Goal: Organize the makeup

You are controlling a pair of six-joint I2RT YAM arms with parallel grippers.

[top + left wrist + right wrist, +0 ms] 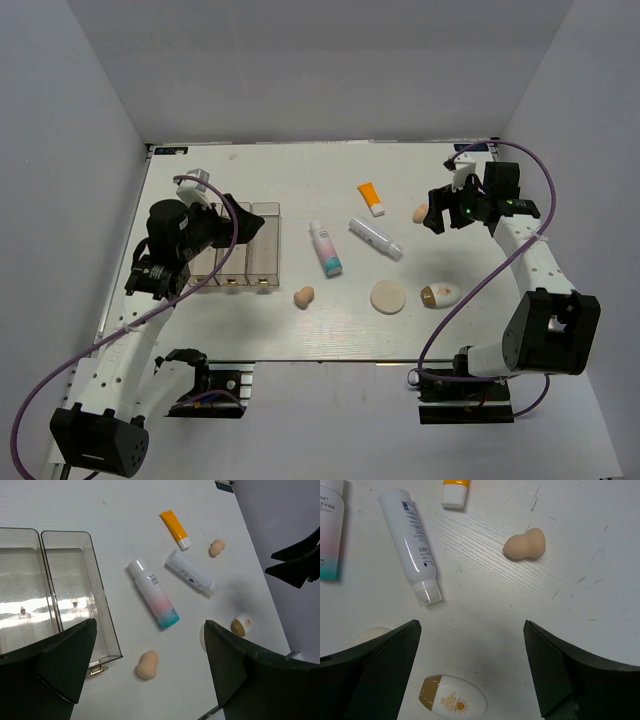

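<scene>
The makeup lies loose on the white table. An orange white-capped tube (371, 198) (175, 528), a white tube with teal end (325, 248) (153, 593) and a slim white tube (376, 239) (411, 545) lie mid-table. One peach sponge (304, 297) (147, 664) lies near the clear organizer (235, 258). The other sponge (421, 213) (524, 545) lies by my right gripper (440, 212) (470, 627), which is open and empty above the table. The beige puff (387, 298) and the white-and-gold sunscreen bottle lie toward the front. My left gripper (238, 220) (150, 630) is open and empty, over the organizer's right side.
The organizer's compartments (75, 595) hold nothing, and a gold latch shows at its near edge. Grey walls close in the table on the left, back and right. The table's front edge runs just before the near sponge and puff.
</scene>
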